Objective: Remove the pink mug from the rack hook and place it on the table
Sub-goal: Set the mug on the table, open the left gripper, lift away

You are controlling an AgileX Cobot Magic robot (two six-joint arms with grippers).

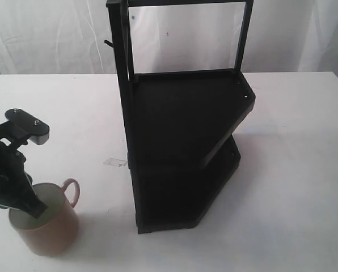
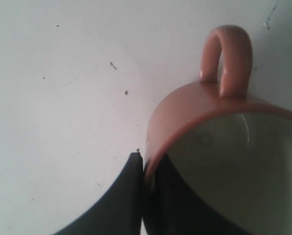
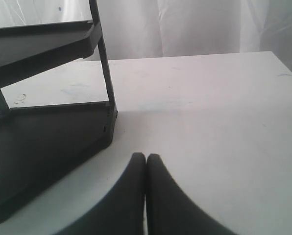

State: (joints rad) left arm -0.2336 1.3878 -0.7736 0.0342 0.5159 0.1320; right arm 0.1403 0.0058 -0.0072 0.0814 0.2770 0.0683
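The pink mug [image 1: 49,226] stands upright at the near left of the white table [image 1: 294,170], its loop handle turned toward the rack. My left gripper [image 1: 37,208] is shut on the mug's rim, one finger inside the cream cup and one outside. The left wrist view shows the pink mug [image 2: 205,147] with its rim pinched by the left gripper [image 2: 145,161] over the table [image 2: 62,98]. The rack hook [image 1: 108,43] juts bare from the rack's upright post. My right gripper [image 3: 145,157] is shut on nothing, low over the table [image 3: 209,122]; the exterior view does not show it.
The tall black two-shelf rack [image 1: 186,124] stands mid-table; the right wrist view shows the rack's [image 3: 43,132] lower shelf close by. A small piece of clear tape [image 1: 115,162] lies between the mug and the rack. White curtains hang behind the table.
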